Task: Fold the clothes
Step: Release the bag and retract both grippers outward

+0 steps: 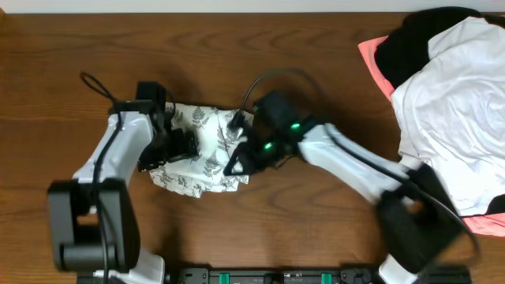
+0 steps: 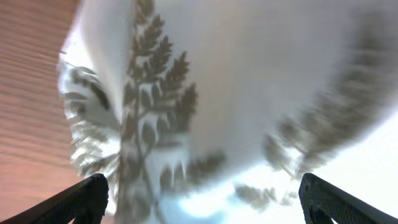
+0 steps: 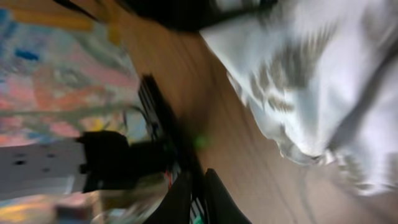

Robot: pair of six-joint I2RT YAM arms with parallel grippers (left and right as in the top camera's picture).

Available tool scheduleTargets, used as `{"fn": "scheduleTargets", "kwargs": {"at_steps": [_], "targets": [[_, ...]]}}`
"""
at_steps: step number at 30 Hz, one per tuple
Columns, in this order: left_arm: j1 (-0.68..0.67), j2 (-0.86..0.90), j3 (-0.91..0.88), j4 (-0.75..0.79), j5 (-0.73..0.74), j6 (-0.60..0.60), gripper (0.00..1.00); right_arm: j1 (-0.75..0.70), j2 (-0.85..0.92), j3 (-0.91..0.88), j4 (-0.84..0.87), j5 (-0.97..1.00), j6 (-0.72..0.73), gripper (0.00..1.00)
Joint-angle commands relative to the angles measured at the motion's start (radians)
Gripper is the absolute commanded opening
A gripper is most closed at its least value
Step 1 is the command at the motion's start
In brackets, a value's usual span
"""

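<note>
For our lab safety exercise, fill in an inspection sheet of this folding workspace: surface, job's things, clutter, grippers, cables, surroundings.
Surface: brown wooden table, no spills seen.
Job's things: fern-print garment, folded into a compact rectangle between the arms, slightly wrinkled.
Clutter: pile at the far right: white garment over black garment and coral-pink garment.
Grippers: left gripper open, close over the fern print; right gripper shut at the garment's right edge, view blurred, no cloth seen between its fingers.
Cables: black cable loop by the left arm; black cable arching above the right arm.
Surroundings: dark rail along the near edge.
</note>
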Motion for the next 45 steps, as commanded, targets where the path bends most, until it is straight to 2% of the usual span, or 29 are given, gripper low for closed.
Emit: {"fn": "scheduleTargets", "kwargs": {"at_steps": [1,5,8,9,10,11,12,13,23,28,33,45], "targets": [[0.005,-0.130,-0.003,-0.003,0.035,0.003,0.98,-0.035,-0.106,0.005,-0.010,0.163,-0.065,0.08],[0.006,-0.245,-0.003,-0.002,0.035,0.003,0.98,-0.059,-0.180,0.005,-0.059,0.421,-0.067,0.10],[0.006,-0.290,-0.003,-0.003,0.076,0.003,0.99,-0.079,-0.190,0.005,-0.109,0.494,-0.090,0.09],[0.006,-0.295,-0.003,-0.004,0.109,0.003,0.83,-0.086,-0.189,0.005,-0.126,0.496,-0.096,0.09],[0.006,-0.296,-0.003,-0.003,0.142,0.003,0.59,-0.093,-0.186,0.005,-0.148,0.499,-0.104,0.09],[0.006,-0.294,-0.003,-0.001,0.164,0.006,0.41,-0.099,-0.185,0.005,-0.166,0.500,-0.114,0.09],[0.006,-0.290,-0.005,0.002,0.171,0.005,0.09,-0.103,-0.185,0.005,-0.183,0.502,-0.124,0.09],[0.006,-0.285,-0.006,0.006,0.173,0.006,0.06,-0.107,-0.184,0.005,-0.197,0.506,-0.126,0.09],[0.016,-0.225,-0.113,0.068,0.196,-0.002,0.06,-0.154,-0.184,0.005,-0.285,0.563,-0.126,0.06],[0.075,-0.177,-0.249,0.167,0.195,-0.003,0.06,-0.169,-0.184,0.005,-0.304,0.563,-0.126,0.05],[0.158,-0.112,-0.362,0.234,0.196,-0.055,0.06,-0.170,-0.184,0.005,-0.310,0.563,-0.126,0.05],[0.167,-0.104,-0.366,0.225,0.230,-0.050,0.09,-0.171,-0.184,0.005,-0.307,0.563,-0.126,0.05]]}}
